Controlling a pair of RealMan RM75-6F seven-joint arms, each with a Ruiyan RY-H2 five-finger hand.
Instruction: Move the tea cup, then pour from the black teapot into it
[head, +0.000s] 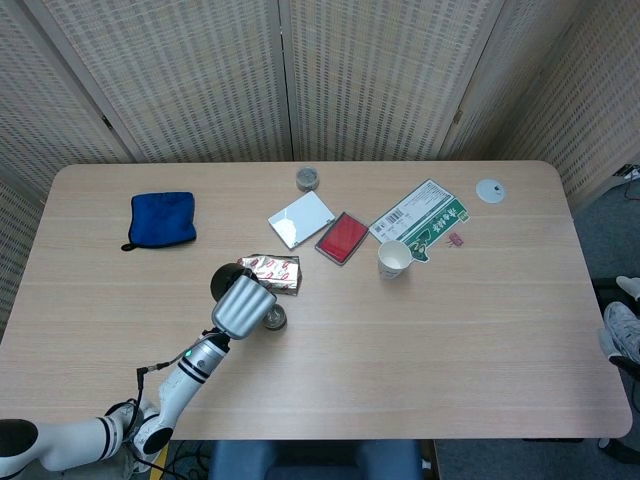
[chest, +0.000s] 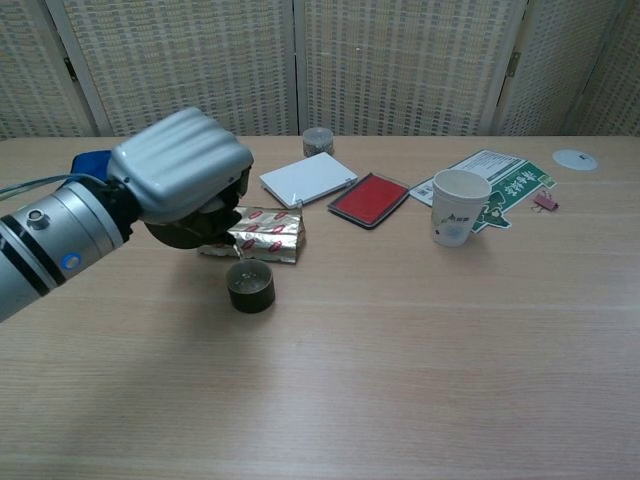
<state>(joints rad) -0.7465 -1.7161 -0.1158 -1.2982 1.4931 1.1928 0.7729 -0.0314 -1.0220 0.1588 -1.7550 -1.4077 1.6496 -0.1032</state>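
My left hand (chest: 185, 175) is wrapped over the black teapot (chest: 185, 232), its silver back toward the chest camera and its fingers curled down around the pot's dark body, so I read it as gripping the teapot; in the head view the same hand (head: 241, 305) covers most of the pot (head: 224, 281), leaving only a dark edge showing at its upper left. The pot is held well above the table (chest: 420, 340). The tea cup (chest: 250, 286), a small dark round cup, stands upright on the table just in front of and below the hand, close to the pot but apart from it; from overhead it (head: 274, 318) peeks out at the hand's right side. Right behind the cup lies a shiny foil packet (chest: 266, 233) with red markings, touching or nearly touching the teapot. Farther back I see a white box (chest: 308, 178), a red pad (chest: 369, 198), a small grey tin (chest: 317, 141), a paper cup (chest: 458, 207) standing beside a green-and-white leaflet (chest: 500, 180), and a blue cloth (head: 162, 218) off to the left. My right hand appears in neither view.
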